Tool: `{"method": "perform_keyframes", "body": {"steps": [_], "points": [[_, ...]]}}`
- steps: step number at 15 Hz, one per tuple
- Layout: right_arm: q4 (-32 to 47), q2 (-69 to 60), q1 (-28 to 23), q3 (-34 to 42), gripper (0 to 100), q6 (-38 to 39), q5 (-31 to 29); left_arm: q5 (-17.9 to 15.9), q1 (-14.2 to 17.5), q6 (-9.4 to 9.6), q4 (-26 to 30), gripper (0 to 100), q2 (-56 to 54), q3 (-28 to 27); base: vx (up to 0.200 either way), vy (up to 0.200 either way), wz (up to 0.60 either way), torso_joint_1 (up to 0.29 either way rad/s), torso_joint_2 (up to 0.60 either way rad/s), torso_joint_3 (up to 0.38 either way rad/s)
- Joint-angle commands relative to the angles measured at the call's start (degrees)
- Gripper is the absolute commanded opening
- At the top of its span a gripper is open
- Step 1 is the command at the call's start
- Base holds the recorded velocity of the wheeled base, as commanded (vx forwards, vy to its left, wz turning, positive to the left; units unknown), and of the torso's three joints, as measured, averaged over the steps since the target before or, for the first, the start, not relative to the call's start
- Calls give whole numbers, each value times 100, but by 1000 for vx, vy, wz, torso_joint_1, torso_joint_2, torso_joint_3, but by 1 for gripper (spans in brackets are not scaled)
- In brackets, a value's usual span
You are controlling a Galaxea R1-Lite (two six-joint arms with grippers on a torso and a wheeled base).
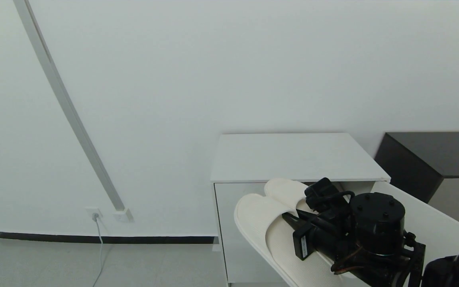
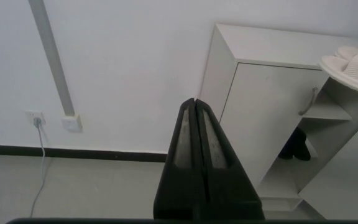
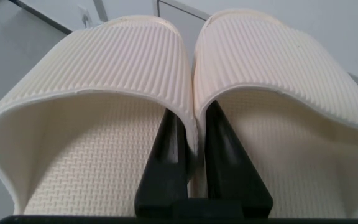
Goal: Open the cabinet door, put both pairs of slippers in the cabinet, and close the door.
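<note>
A pair of white slippers (image 1: 263, 217) (image 3: 104, 81) hangs side by side in the air in front of the white cabinet (image 1: 289, 157). My right gripper (image 1: 291, 218) (image 3: 193, 127) is shut on their two touching inner walls. The cabinet's right door (image 1: 424, 223) stands swung open; the left door panel (image 2: 260, 93) with its handle (image 2: 309, 101) is closed. Open shelves (image 2: 328, 112) show inside, with a dark object (image 2: 297, 146) on a lower one. The slippers' toes (image 2: 353, 59) reach the cabinet's top corner. My left gripper (image 2: 195, 106) is shut on nothing, off to the cabinet's left.
A black cabinet (image 1: 432, 159) stands right of the white one. On the wall to the left are a socket (image 1: 94, 215) with a cord running to the floor and a slanting cable duct (image 1: 70, 107). Bare floor (image 2: 73, 193) lies left of the cabinet.
</note>
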Motion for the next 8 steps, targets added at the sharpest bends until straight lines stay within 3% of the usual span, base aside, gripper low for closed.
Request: {"method": "perform_keyframes", "body": {"steps": [1,6,8], "points": [[-28,14,6,14,0,0,3,1,-1,-2,0,0,-1,1,0,0,0,0,0,0],[-28,31,23,14,0,0,3,-7,-1,16,9,0,-1,1,0,0,0,0,0,0],[-28,23,23,14,0,0,3,-7,-1,16,0,0,-1,1,0,-200,0,2,2,2]]}}
